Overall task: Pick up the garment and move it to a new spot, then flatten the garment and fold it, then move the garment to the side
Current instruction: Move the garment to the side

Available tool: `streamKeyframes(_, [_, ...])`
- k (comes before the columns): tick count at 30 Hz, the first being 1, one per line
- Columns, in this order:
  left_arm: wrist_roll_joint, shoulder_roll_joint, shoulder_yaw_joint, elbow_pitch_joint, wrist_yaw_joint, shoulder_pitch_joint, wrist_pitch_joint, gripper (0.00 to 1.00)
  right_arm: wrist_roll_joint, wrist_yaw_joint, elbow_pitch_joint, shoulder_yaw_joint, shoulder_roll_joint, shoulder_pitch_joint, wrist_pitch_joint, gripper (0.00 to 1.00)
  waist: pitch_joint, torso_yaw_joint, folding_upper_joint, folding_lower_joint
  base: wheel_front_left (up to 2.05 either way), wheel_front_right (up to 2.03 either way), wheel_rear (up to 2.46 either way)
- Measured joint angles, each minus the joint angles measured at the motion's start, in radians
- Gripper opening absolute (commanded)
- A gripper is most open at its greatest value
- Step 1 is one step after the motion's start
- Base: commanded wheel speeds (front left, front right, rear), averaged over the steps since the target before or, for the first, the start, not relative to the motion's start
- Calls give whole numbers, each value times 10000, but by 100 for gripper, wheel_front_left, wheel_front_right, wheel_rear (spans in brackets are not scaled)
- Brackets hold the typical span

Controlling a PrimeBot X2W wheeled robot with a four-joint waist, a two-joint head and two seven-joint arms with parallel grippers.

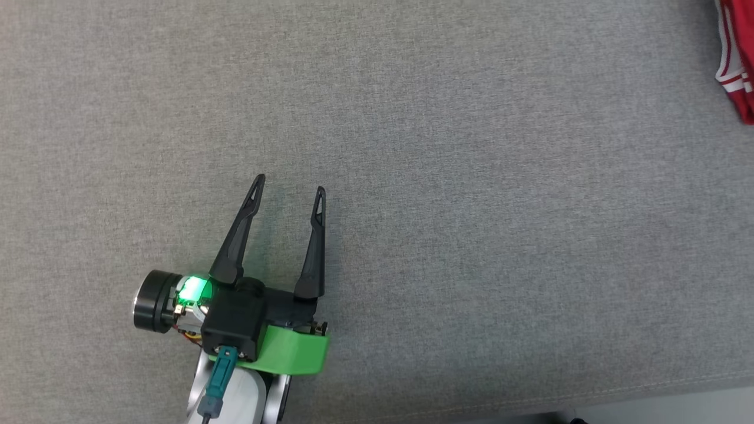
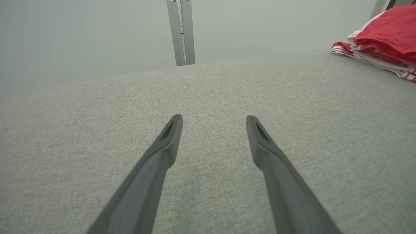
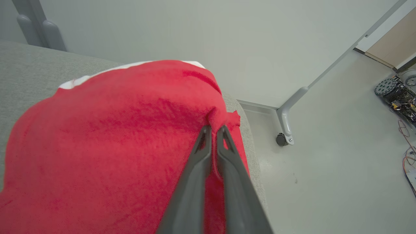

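Two grippers, two diff. states. The left gripper [image 1: 290,183] sits low-left in the head view over bare grey fabric of the desk [image 1: 471,176], jaws spread wide w/ nothing btwn them; a green light glows at its wrist and a green collar [image 1: 294,353] wraps the arm behind it. In the left wrist view the same gripper [image 2: 213,117] points across the desk [image 2: 81,130], jaws apart, w/ a grey post [image 2: 181,32] upright past the far edge. The garment [image 2: 386,29], red w/ white striped trim, is piled at that view's far right, well apart from the left gripper. In the head view a bit of it shows at the top-right corner [image 1: 736,59]. The right gripper [image 3: 214,128] has its jaws closed on a pinch of the garment [image 3: 113,136]; a small ridge of red cloth bunches at the tips, near the desk's edge [image 3: 250,130]. Can't tell if the cloth is lifted off the desk. Beyond that edge: pale floor [image 3: 325,178], a frame leg w/ a caster [image 3: 282,139], and loose wires and parts [image 3: 399,97] at the right side.
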Motion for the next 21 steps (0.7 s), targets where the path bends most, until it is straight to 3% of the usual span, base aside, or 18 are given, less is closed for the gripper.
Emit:
streamKeyframes(1, [2, 13, 10, -2, 0, -23, 0, 100, -21, 0, 165, -79, 15, -26, -2, 0, 43, 28, 0, 0, 0, 0, 0])
streamKeyframes(2, [2, 23, 17, -2, 0, -24, 0, 100, -33, 0, 326, -144, 56, -58, -6, 29, 74, 47, 0, 0, 0, 0, 0])
streamKeyframes(3, [2, 33, 23, -2, -27, -29, 0, 100, -115, 0, 566, -203, 111, -86, -15, 100, 107, 67, 0, -1, 0, 0, 0])
streamKeyframes(9, [33, 48, -48, 36, -48, -150, 0, 100, -1104, -2, 2617, -938, 819, -581, -197, 100, 138, 199, 0, 0, 0, 0, 0])
streamKeyframes(11, [31, 48, -40, 65, -46, -161, 0, 100, -1685, -2, 2780, -1298, 1212, -702, -228, 100, 40, 219, 0, -1, 0, 0, 0])
streamKeyframes(16, [-81, 46, 121, 146, 65, -10, 0, 100, -3400, -2, 1197, -3191, 2207, -207, -249, 100, -408, 196, 0, 0, 0, 0, 0])
streamKeyframes(21, [-437, 21, 474, 257, 244, 494, 0, 100, -4920, 0, -775, -5214, 4102, 2454, -249, 100, -1174, 134, 0, 0, 0, 0, 0])
